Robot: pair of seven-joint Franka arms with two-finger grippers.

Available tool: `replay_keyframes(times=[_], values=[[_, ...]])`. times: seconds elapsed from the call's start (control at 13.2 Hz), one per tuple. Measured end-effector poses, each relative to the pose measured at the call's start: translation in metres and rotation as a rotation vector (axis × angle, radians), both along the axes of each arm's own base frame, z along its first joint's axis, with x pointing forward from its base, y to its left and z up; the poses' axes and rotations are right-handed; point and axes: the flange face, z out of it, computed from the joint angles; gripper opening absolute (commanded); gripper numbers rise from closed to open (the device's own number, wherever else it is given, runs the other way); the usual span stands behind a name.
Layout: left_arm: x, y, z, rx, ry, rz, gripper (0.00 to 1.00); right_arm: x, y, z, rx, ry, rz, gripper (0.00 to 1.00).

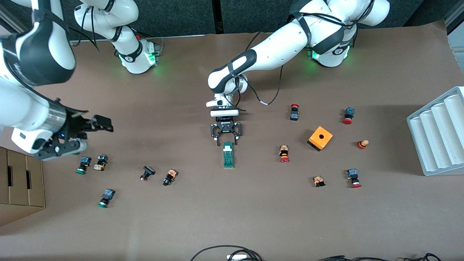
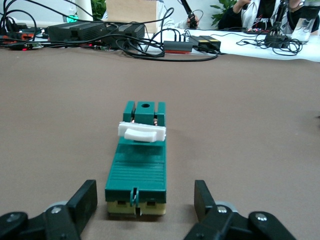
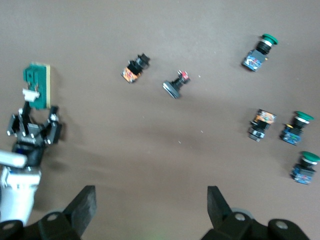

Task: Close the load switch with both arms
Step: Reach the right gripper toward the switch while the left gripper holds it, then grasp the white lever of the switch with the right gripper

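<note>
Brown table (image 1: pixel 253 217): load switch (image 1: pixel 228 155) end between parted left gripper (image 1: pixel 226 139) fingers, untouched

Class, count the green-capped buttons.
3 green-capped buttons, toward the right arm's end: one nearest the front camera, one farther, one under the right gripper; more may hide.

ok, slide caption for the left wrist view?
Left hand open, fingers straddling the end of the green load switch on the table.

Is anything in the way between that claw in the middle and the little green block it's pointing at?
Nothing visible is. The left claw sits right at one end of the load switch, fingers open on either side of that end, with only bare table between. The nearest push buttons lie well aside.
</note>
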Motion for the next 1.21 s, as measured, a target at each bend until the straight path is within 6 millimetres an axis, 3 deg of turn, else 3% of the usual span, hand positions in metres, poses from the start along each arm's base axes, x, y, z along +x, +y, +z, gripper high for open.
replay_keyframes(times=[0.46,0.83,1.21], values=[[0.009,0.009,-0.008,0.026,-0.023,0.003,0.75,0.012,0.119,-0.049,0.019,-0.006,-0.313,1.0],[0.008,0.008,-0.008,0.026,-0.024,0.0,0.75,0.006,0.211,-0.097,0.014,-0.012,-0.622,1.0],[0.007,0.008,-0.008,0.026,-0.025,0.0,0.75,-0.001,0.275,-0.152,0.043,0.04,-0.999,1.0]])
